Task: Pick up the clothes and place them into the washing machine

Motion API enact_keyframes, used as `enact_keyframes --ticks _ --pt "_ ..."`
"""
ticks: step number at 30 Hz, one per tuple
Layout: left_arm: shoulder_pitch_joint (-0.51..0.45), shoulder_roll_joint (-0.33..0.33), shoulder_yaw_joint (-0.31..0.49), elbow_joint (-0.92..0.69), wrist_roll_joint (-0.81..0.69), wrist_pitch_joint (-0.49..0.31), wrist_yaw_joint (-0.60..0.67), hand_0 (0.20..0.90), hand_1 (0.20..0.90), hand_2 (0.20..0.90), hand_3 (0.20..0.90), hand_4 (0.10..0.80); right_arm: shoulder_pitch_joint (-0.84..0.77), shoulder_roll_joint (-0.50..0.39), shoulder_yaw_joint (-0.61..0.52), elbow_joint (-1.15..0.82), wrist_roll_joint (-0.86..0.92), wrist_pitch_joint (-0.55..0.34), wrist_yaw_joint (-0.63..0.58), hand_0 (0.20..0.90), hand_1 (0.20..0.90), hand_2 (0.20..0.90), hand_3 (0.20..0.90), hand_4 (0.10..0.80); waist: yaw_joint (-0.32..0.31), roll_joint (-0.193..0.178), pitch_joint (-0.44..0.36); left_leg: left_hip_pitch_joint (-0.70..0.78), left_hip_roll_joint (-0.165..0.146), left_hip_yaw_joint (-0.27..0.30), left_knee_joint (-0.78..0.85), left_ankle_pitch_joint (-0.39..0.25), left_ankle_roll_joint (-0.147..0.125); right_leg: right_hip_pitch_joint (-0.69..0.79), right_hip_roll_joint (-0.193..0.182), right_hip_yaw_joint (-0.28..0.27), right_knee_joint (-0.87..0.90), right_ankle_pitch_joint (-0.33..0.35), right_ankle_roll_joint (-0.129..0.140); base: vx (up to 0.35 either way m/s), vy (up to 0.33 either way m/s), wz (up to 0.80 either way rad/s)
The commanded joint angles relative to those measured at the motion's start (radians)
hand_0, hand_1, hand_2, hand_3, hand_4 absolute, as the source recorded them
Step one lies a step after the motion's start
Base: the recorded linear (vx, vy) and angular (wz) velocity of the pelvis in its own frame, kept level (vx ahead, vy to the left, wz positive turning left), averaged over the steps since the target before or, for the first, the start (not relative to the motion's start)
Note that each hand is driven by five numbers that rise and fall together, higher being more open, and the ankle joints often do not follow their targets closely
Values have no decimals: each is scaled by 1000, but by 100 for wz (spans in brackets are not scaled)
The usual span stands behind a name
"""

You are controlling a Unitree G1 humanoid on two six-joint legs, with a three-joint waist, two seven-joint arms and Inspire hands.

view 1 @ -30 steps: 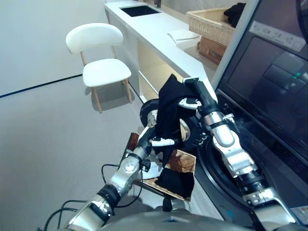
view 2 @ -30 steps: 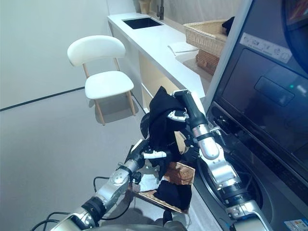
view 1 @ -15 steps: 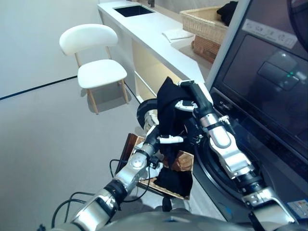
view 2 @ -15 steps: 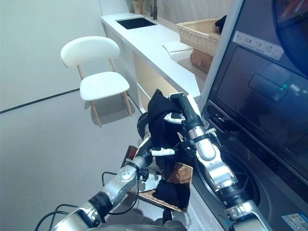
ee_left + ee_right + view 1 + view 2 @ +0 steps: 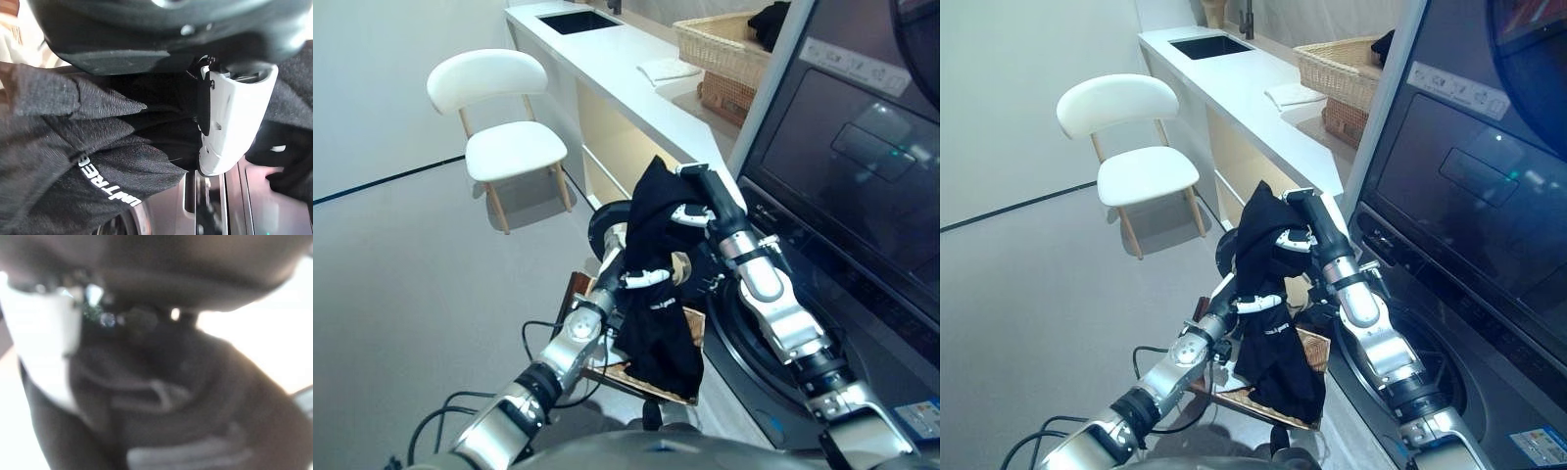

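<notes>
Background, far left: white moulded chair with pale wooden legs (image 5: 501, 132) on the grey floor, beside a long white counter with a sunken sink (image 5: 617, 61).
Left hand (image 5: 644, 279): fingers and white-covered thumb curled into the middle of the garment, pinching a fold; the left wrist view shows cloth bunched against the thumb.
Garment: black soft fabric garment with small white lettering (image 5: 656, 284), held in the air between both hands, its lower part hanging loose above a brown woven tray-like basket (image 5: 689, 328) on the floor.
Right hand (image 5: 697, 204): at the top of the garment, fingers curled into the fabric and gripping it; its wrist view shows dark cloth close against the palm.
Target, right: dark front-loading washing machine with a glossy panel (image 5: 862, 176); its round opening (image 5: 759, 333) lies below the right arm.
Counter, upper right: pale wicker basket holding dark cloth (image 5: 729, 39).
Handling, judged: light, limp, non-fragile; it drapes and may snag on the opening's rim.
Hold, judged: bunched folds high and mid-length suit it, so the trailing hem goes in first.
</notes>
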Motion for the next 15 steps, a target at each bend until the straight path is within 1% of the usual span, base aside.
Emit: enact_keyframes --ticks 1,2,4,7,8,10,11,13,15 --pt "-102 6 75 40 32 -99 25 200 200 200 200 300 -29 53 -153 -124 -10 -99 -39 900 900 900 900 800 26 -15 -102 -1 8 -23 -7 -2 -59 70 -2 -35 61 -120 51 0 0 0" --pt "-101 6 75 40 32 -99 25 200 200 200 200 300 -28 54 -153 -125 -10 -99 -39 900 900 900 900 800 25 -15 -103 -1 8 -23 -7 -2 -59 70 -2 -35 61 -120 51 0 0 0" --pt "-89 38 114 28 60 -104 29 200 200 200 200 300 8 55 -177 -127 -32 -100 -35 900 900 900 900 800 25 -10 -103 -1 8 -22 -7 -2 -59 68 -2 -34 62 -121 52 0 0 0" --pt "-80 60 130 15 81 -105 25 200 200 200 200 300 28 60 -187 -120 -39 -100 -30 900 900 900 900 800 24 -7 -103 1 8 -20 -7 -3 -59 70 -3 -34 63 -121 51 0 0 0" --pt "-76 78 151 4 100 -107 30 200 200 200 200 300 40 62 -197 -114 -47 -98 -27 900 900 900 900 800 24 -4 -103 2 7 -19 -7 -3 -58 70 -3 -34 62 -122 52 0 0 0" --pt "-69 92 173 -4 98 -111 34 200 200 200 200 300 53 63 -205 -107 -53 -99 -23 900 900 900 900 800 23 -2 -103 3 7 -18 -7 -4 -58 71 -3 -34 63 -122 51 2 -1 -2" --pt "-69 93 173 -4 98 -111 34 200 200 200 200 300 53 63 -205 -107 -53 -99 -23 900 900 900 900 800 23 -2 -103 3 7 -18 -7 -4 -58 71 -3 -34 63 -122 51 0 0 0" --pt "-65 118 199 -29 113 -114 36 200 200 200 200 300 75 64 -217 -104 -69 -94 -14 900 900 900 900 800 22 3 -103 3 7 -18 -7 -4 -59 71 -3 -34 63 -122 52 0 0 0" --pt "-69 126 202 -39 123 -113 35 200 200 200 200 300 79 60 -220 -98 -75 -94 -13 900 900 900 900 800 23 4 -103 3 7 -18 -7 -4 -59 71 -3 -35 62 -122 52 0 0 0"
